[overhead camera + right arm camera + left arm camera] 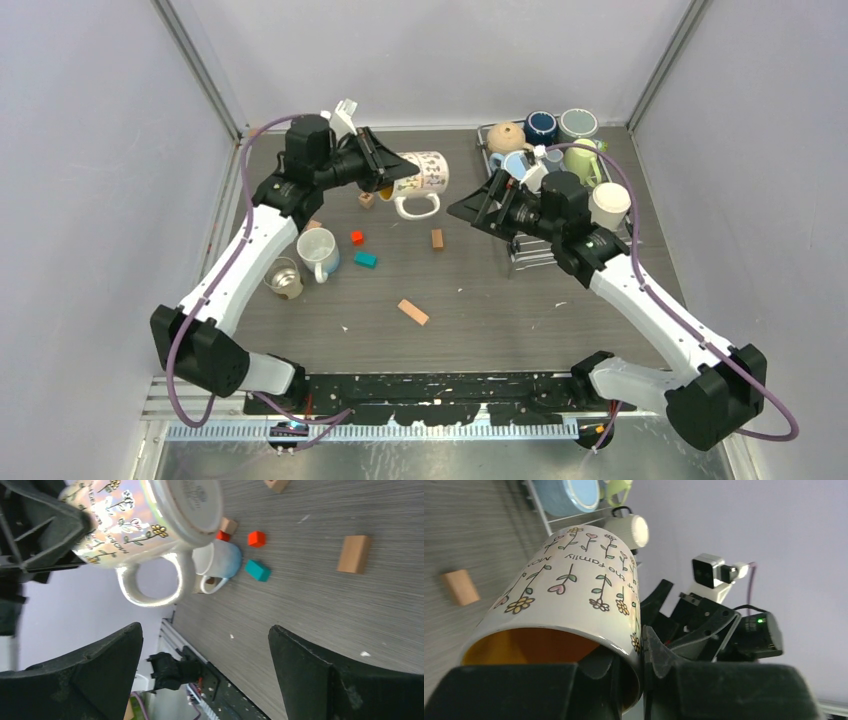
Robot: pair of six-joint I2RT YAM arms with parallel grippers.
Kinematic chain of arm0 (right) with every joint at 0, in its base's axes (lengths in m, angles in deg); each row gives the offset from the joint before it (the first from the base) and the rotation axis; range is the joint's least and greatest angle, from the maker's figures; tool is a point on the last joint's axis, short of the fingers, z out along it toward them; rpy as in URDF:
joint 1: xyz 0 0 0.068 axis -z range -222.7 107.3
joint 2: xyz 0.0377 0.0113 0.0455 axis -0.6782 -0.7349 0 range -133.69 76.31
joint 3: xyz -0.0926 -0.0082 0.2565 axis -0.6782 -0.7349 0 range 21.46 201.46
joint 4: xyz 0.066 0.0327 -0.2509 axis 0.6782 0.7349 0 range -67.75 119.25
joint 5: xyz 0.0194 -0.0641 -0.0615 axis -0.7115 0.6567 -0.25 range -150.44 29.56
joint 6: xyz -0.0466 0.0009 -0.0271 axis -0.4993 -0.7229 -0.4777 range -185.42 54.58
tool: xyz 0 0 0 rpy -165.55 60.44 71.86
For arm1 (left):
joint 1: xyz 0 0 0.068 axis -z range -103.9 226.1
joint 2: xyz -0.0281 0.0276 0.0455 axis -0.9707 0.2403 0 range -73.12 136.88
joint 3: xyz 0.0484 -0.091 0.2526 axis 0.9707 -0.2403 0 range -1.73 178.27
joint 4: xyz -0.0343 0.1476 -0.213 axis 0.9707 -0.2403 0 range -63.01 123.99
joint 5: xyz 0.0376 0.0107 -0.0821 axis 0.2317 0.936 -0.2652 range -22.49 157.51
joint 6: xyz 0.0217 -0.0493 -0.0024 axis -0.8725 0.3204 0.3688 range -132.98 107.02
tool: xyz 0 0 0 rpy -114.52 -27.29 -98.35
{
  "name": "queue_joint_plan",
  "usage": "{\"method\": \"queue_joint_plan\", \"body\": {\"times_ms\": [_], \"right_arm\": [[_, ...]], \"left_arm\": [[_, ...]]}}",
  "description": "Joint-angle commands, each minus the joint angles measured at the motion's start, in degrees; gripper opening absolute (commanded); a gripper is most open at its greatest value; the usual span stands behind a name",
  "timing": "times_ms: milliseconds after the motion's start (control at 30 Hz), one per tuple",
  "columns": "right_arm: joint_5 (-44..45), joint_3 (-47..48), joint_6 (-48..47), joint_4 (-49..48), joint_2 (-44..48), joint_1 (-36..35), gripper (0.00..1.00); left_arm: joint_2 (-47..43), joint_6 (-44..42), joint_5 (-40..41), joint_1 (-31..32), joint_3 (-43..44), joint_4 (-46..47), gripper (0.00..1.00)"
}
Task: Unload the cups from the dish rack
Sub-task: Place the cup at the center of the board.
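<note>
Two pincers face each other over the grey, streaky surface (480, 310). At 12 o'clock the left pincer (400, 172) pinches the rim of a shiny round mug (428, 172) with flowers, orange inside, tipped sideways in the air. Beside it the right pincer (204, 629) gapes wide, holding nothing. At 2 o'clock the wire dish rack (530, 256) holds more cups (541, 125)

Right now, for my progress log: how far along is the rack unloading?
Done: a blue-tinted mug and a small cup stand on the table. In hand: the left hand pinches the flowered mug by its rim, held sideways; the right hand is open and empty. Left: about six cups in the dish rack.
</note>
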Motion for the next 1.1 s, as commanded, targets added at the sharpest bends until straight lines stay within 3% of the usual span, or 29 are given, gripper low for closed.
{"method": "queue_joint_plan", "body": {"times_ms": [0, 400, 600, 1067], "right_arm": [[7.0, 2.3, -6.2, 8.3, 3.2, -0.2, 1.0], [14.0, 5.3, -9.9, 15.9, 3.7, -0.2, 1.0], [14.8, 5.7, -10.6, 17.7, 5.1, -0.2, 1.0], [16.0, 5.7, -11.5, 20.6, 8.0, -0.2, 1.0]], "left_arm": [[-2.2, -16.2, 3.7, 0.1, 7.7, -15.4, 0.0], [9.9, -31.8, 23.0, 6.4, 18.5, -35.6, 0.0], [18.2, -34.6, 30.2, 7.4, 24.3, -39.6, 0.0], [34.2, -39.0, 38.4, 7.3, 36.4, -46.4, 0.0]]}}
